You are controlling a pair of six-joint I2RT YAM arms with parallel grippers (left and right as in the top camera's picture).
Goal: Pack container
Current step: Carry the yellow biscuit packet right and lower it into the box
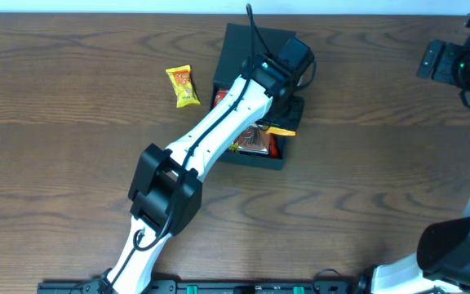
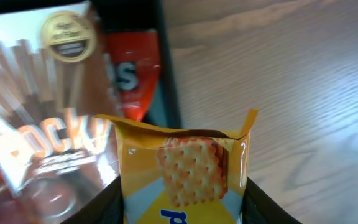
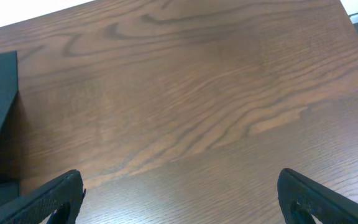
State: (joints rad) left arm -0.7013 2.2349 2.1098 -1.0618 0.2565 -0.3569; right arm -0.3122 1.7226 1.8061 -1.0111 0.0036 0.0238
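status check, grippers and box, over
Left gripper shut on cracker packet at box edge. Right gripper open over table. Box open, Pocky pack inside; loose packet on table. Nothing blocking.

Left arm (image 1: 219, 122) over open container (image 1: 239, 51); yellow packet (image 1: 183, 86) nearby

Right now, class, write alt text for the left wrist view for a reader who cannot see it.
The left gripper holds a yellow cracker packet over the edge of the black container; inside lie a Pocky box and a red packet. Wooden table fills the right side.
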